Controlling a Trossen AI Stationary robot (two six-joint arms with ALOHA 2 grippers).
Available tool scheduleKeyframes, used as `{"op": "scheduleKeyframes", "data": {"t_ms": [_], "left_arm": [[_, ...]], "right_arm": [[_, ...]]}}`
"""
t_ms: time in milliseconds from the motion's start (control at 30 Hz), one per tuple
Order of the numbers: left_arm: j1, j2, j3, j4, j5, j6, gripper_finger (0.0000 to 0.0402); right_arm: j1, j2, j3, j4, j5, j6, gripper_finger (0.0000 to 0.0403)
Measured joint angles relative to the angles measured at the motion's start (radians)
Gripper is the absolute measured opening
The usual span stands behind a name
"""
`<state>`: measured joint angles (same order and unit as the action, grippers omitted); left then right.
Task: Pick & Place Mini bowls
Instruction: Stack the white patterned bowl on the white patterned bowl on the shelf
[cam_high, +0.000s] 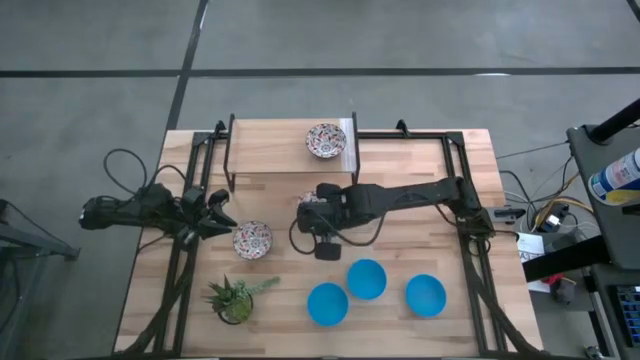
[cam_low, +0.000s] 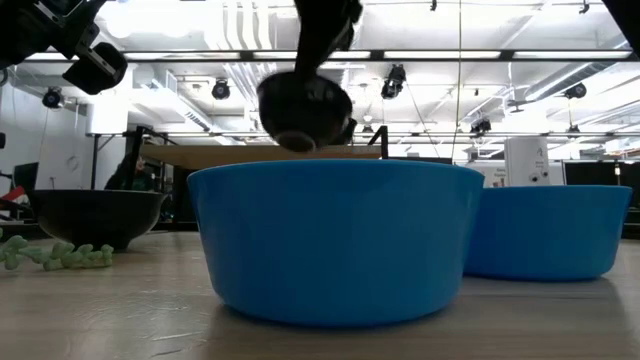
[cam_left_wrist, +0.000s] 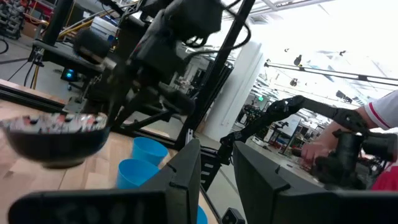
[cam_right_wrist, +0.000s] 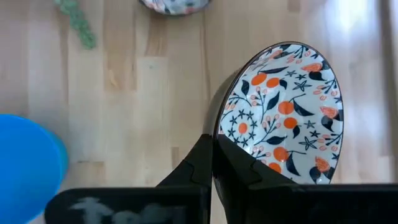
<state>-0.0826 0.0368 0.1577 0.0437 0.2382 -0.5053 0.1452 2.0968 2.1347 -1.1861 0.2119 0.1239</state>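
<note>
My right gripper (cam_high: 312, 208) reaches in from the table's right to its middle and is shut on a white bowl with a red-and-dark pattern (cam_right_wrist: 283, 112), seen dark from below in the low view (cam_low: 303, 110). A second patterned bowl (cam_high: 252, 239) rests on the table just right of my open left gripper (cam_high: 216, 214), which touches nothing. A third patterned bowl (cam_high: 326, 140) sits on the raised wooden shelf at the far side. Three bright blue bowls (cam_high: 367, 279) (cam_high: 327, 303) (cam_high: 426, 294) stand near the table's near edge. My right gripper (cam_right_wrist: 214, 140) pinches the patterned bowl's rim (cam_right_wrist: 225, 134), one finger inside the bowl and one on its dark outer wall. The bowl is lifted clear of the table and tilted, its foot (cam_low: 296, 140) facing down and toward the near edge.
A small green potted plant (cam_high: 235, 298) stands near the near-left corner. Black frame rails (cam_high: 190, 200) run along both sides of the table. Beyond the table, a person's hand (cam_left_wrist: 320, 149) shows in the left wrist view.
</note>
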Motion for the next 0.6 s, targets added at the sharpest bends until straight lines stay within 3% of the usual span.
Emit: {"op": "scheduleKeyframes", "data": {"t_ms": [333, 600], "left_arm": [[0.0, 0.0, 0.0, 0.0, 0.0, 0.0, 0.009], [0.0, 0.0, 0.0, 0.0, 0.0, 0.0, 0.009]], "right_arm": [[-0.007, 0.0, 0.188, -0.079, 0.146, -0.102, 0.0008], [-0.071, -0.005, 0.222, -0.127, 0.278, -0.105, 0.0008]]}}
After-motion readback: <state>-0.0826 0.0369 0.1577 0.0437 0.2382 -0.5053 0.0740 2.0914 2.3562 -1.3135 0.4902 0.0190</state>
